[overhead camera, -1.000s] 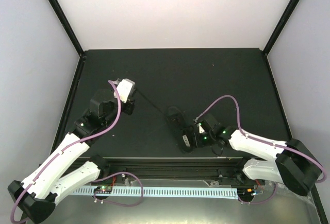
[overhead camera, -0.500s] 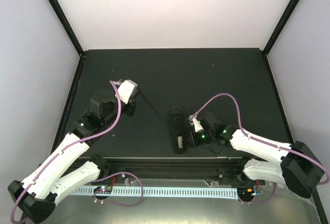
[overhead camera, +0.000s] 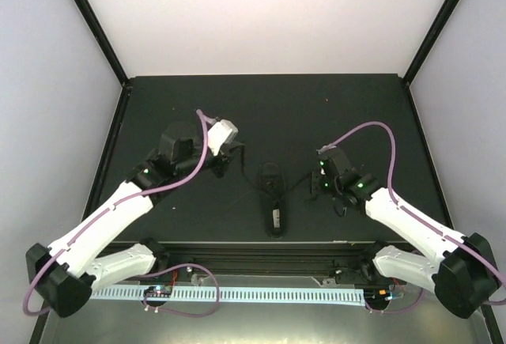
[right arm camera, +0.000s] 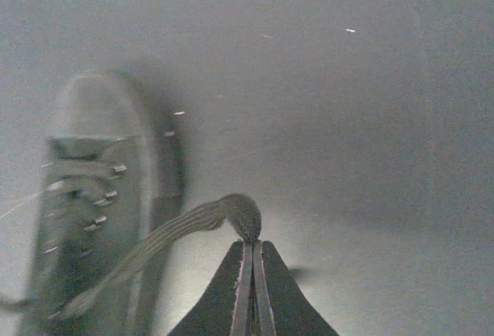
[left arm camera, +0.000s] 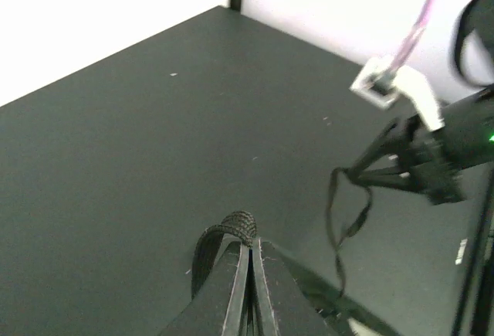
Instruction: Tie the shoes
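Note:
A small all-black shoe (overhead camera: 273,200) lies on the dark table, toe pointing away, with a pale patch on its insole. It also shows in the right wrist view (right arm camera: 100,197). My left gripper (overhead camera: 234,156) is left of the toe, shut on a loop of black lace (left arm camera: 231,232) that runs to the shoe. My right gripper (overhead camera: 315,184) is right of the shoe, shut on another black lace (right arm camera: 197,220) that stretches back to the eyelets. The left wrist view shows my right gripper (left arm camera: 363,175) with lace hanging from it.
The dark table (overhead camera: 269,107) is bordered by black frame posts and white walls. A black rail (overhead camera: 253,253) runs along the near edge by the arm bases. Purple cables loop over both arms.
Both grippers moved: the left came right toward the toe, the right lifted up-right. The shoe stayed straightened, laces pulled out to both sides.

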`<state>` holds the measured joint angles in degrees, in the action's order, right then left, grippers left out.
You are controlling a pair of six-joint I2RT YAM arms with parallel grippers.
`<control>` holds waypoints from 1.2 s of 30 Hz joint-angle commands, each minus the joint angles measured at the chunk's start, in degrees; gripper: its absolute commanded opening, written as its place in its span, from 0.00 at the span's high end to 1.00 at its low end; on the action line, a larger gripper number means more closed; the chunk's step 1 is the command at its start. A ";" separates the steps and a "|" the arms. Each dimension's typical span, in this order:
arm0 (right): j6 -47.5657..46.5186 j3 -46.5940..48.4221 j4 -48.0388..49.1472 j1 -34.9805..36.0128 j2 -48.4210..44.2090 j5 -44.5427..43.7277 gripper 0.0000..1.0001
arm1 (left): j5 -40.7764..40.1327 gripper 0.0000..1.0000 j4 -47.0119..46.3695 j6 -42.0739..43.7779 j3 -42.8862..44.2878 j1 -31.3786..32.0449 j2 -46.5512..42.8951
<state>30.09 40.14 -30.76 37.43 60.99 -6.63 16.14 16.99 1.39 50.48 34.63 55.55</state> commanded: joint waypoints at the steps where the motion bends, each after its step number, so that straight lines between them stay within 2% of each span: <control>1: -0.86 -5.86 8.71 -7.05 1.12 3.52 0.96 | 12.88 0.98 -3.20 -4.10 7.76 0.79 6.08; 2: -1.09 -6.31 10.24 -8.33 1.14 6.86 0.89 | 14.67 0.98 -3.26 -4.52 8.61 0.78 7.39; 5: -2.55 -5.42 11.72 -8.86 -1.04 11.71 0.51 | 19.93 0.98 -3.20 -4.34 9.49 0.75 11.19; 7: -3.36 -5.66 13.07 -8.87 -5.01 13.49 0.33 | 23.65 0.99 -1.79 -3.33 9.52 0.75 12.78; 10: -4.40 -7.55 18.94 -8.87 -12.54 21.87 0.15 | 27.45 0.98 2.48 0.37 10.42 0.84 13.53; 13: -3.90 -8.28 25.86 -8.87 -16.70 34.46 0.07 | 28.50 0.98 5.08 3.44 10.06 0.81 12.53; 16: -2.73 -6.94 30.36 -8.87 -16.34 47.03 0.05 | 32.80 0.99 6.27 5.87 10.20 0.87 11.14; 20: -0.19 -4.46 34.11 -8.62 -13.50 57.06 0.05 | 36.83 0.99 6.87 7.47 9.90 0.91 10.11; 25: -0.23 -1.71 34.09 -6.56 -12.12 59.04 0.09 | 39.86 0.99 8.22 8.87 10.43 1.82 11.01; 36: 0.95 -0.23 36.94 -3.64 -7.86 59.90 0.38 | 40.64 0.98 9.28 9.82 10.65 4.29 12.17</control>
<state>30.92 38.11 4.47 32.64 51.70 51.66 54.43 25.30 9.21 58.74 38.11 67.18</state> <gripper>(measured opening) 0.650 0.016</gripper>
